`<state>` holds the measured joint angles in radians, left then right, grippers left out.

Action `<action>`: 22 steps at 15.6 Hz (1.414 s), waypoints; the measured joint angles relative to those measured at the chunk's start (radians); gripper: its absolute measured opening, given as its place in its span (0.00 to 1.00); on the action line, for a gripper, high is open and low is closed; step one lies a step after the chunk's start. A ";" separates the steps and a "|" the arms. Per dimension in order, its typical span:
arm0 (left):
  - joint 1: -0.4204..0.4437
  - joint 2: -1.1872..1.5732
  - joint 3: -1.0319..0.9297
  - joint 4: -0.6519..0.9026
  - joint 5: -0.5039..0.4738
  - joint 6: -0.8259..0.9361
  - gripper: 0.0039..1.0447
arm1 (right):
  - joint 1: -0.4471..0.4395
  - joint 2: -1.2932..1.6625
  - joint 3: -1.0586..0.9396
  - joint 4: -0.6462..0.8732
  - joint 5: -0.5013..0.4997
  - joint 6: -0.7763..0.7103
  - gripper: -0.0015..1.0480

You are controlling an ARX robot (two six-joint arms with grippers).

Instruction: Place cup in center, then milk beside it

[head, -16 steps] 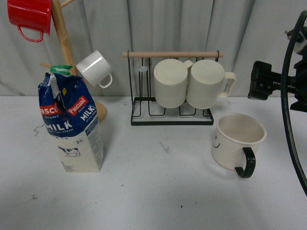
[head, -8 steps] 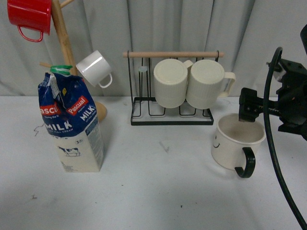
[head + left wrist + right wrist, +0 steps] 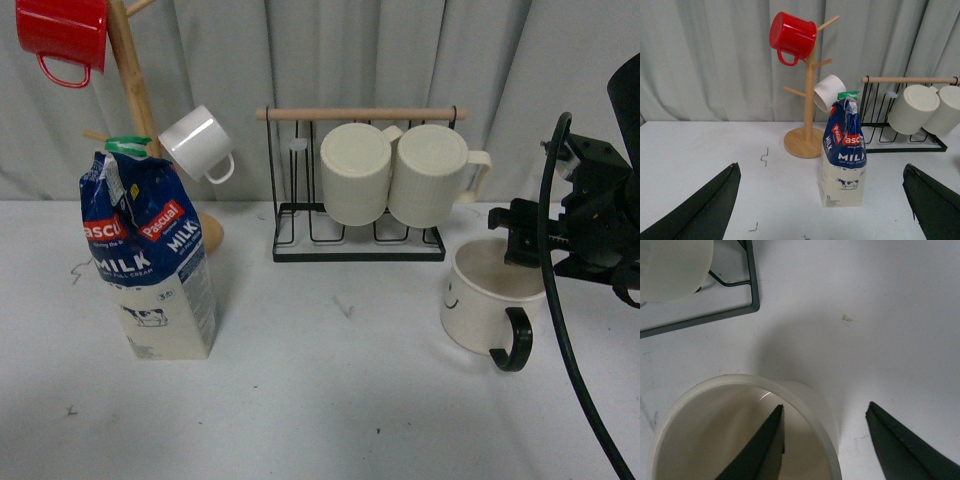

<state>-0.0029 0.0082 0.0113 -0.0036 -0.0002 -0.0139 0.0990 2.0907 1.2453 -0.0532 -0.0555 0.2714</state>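
Note:
The cup [image 3: 478,305], cream with a smiley face and a dark handle [image 3: 514,341], stands upright on the table at the right. My right gripper [image 3: 522,244] is open at its rim. In the right wrist view one finger [image 3: 765,450] reaches inside the cup [image 3: 735,382] and the other stays outside, so my right gripper [image 3: 825,407] straddles the wall. The milk [image 3: 150,262] stands upright at the left. In the left wrist view my left gripper [image 3: 821,167] is open wide, well back from the milk [image 3: 844,155]. It does not show in the front view.
A black wire rack [image 3: 360,246] with two ribbed cream mugs [image 3: 400,172] stands just behind the cup. A wooden mug tree [image 3: 131,88] behind the milk holds a red mug [image 3: 62,35] and a small white mug [image 3: 197,143]. A curtain closes off the back.
My right gripper has moved in from the right edge and down to the cup's rim. The cup and the milk have not moved.

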 joint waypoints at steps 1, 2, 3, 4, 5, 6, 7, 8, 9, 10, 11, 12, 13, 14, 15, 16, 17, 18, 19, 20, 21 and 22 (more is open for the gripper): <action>0.000 0.000 0.000 0.000 0.000 0.000 0.94 | 0.000 0.002 0.000 0.000 0.000 -0.002 0.44; 0.000 0.000 0.000 0.000 0.000 0.000 0.94 | -0.001 0.002 0.000 -0.001 0.001 -0.003 0.34; 0.000 0.000 0.000 0.000 0.000 0.000 0.94 | -0.001 0.002 0.001 -0.006 0.000 -0.002 0.22; 0.000 0.000 0.000 0.000 0.000 0.000 0.94 | -0.001 0.002 0.001 -0.007 0.000 -0.005 0.12; 0.000 0.000 0.000 0.000 0.000 0.000 0.94 | -0.001 0.002 0.003 -0.008 -0.003 -0.006 0.04; 0.000 0.000 0.000 0.000 0.000 0.000 0.94 | 0.000 -0.003 0.003 -0.017 -0.006 -0.006 0.03; 0.000 0.000 0.000 0.000 0.000 0.000 0.94 | 0.005 -0.017 -0.006 -0.018 -0.010 -0.007 0.03; 0.000 0.000 0.000 0.000 0.000 0.000 0.94 | 0.012 -0.051 -0.027 -0.021 -0.022 -0.009 0.03; 0.000 0.000 0.000 0.000 0.000 0.000 0.94 | 0.026 -0.098 -0.051 -0.025 -0.039 -0.016 0.03; 0.000 0.000 0.000 0.000 0.000 0.000 0.94 | 0.045 -0.145 -0.063 -0.035 -0.056 -0.031 0.03; 0.000 0.000 0.000 0.000 0.000 0.000 0.94 | 0.070 -0.180 -0.061 -0.044 -0.068 -0.049 0.03; 0.000 0.000 0.000 0.000 0.000 0.000 0.94 | 0.090 -0.186 -0.048 -0.063 -0.072 -0.079 0.03; 0.000 0.000 0.000 0.000 0.000 0.000 0.94 | 0.108 -0.178 -0.033 -0.091 -0.074 -0.119 0.03; 0.000 0.000 0.000 0.000 0.000 0.000 0.94 | 0.119 -0.149 -0.004 -0.127 -0.070 -0.164 0.03; 0.000 0.000 0.000 0.000 0.000 0.000 0.94 | 0.126 -0.126 0.024 -0.152 -0.060 -0.208 0.03; 0.000 0.000 0.000 0.000 0.000 0.000 0.94 | 0.132 -0.106 0.052 -0.163 -0.041 -0.248 0.03; 0.000 0.000 0.000 0.000 0.000 0.000 0.94 | 0.139 -0.086 0.081 -0.182 -0.027 -0.275 0.03; 0.000 0.000 0.000 0.000 0.000 0.000 0.94 | 0.153 -0.072 0.109 -0.201 -0.024 -0.303 0.03; 0.000 0.000 0.000 0.000 0.000 0.000 0.94 | 0.174 -0.062 0.119 -0.201 -0.026 -0.315 0.03; 0.000 0.000 0.000 0.000 0.000 0.000 0.94 | 0.192 -0.055 0.119 -0.200 -0.029 -0.317 0.03; 0.000 0.000 0.000 0.000 0.000 0.000 0.94 | 0.205 -0.048 0.116 -0.188 -0.031 -0.319 0.03; 0.000 0.000 0.000 0.000 0.000 0.000 0.94 | 0.215 -0.042 0.106 -0.177 -0.035 -0.322 0.03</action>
<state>-0.0029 0.0082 0.0113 -0.0036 -0.0002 -0.0139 0.3141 2.0487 1.3510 -0.2302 -0.0910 -0.0502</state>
